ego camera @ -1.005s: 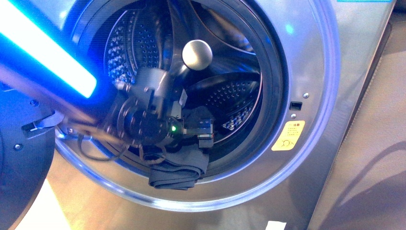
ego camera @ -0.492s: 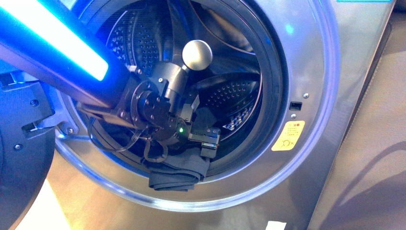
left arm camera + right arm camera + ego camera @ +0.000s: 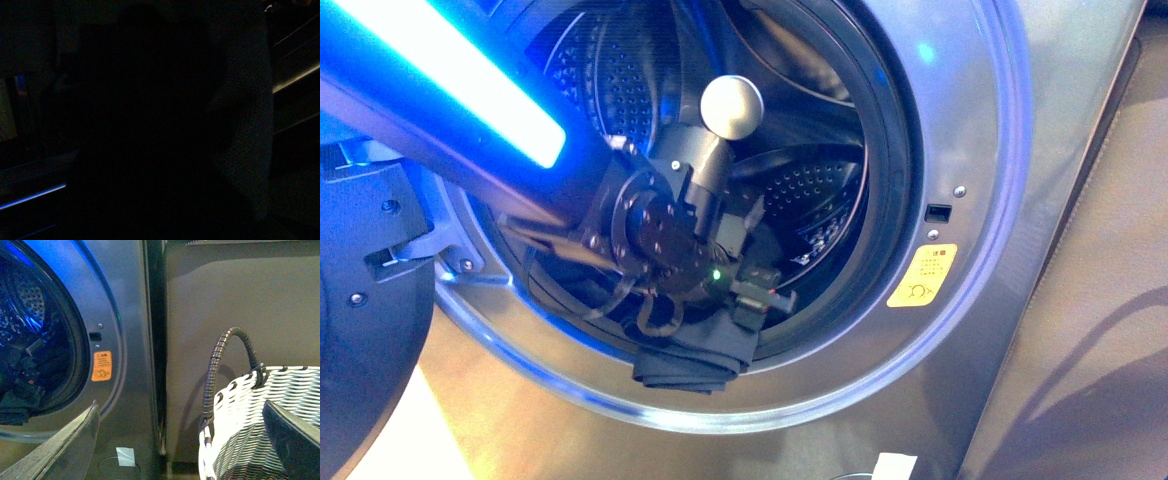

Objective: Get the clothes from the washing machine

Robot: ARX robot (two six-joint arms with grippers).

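The silver-grey washing machine [image 3: 980, 120] stands with its round opening facing me. A dark charcoal garment [image 3: 690, 358] hangs limp over the lower rim of the drum [image 3: 810, 195]. My left arm, with a glowing blue strip, reaches into the opening. My left gripper [image 3: 760, 296] is open just above and to the right of the garment, and I cannot tell whether it touches it. The left wrist view is dark. My right gripper [image 3: 175, 450] is open and empty outside the machine [image 3: 130, 340], between it and the basket.
A white-and-grey woven basket [image 3: 245, 435] with a dark wrapped handle [image 3: 220, 355] stands right of the machine. The open door [image 3: 360, 330] hangs at the left. There is an orange sticker [image 3: 923, 281] beside the opening and a brown wall panel [image 3: 240, 305] behind the basket.
My left arm has pushed further into the drum, and the gripper has moved right and slightly down. The garment stays draped on the rim.
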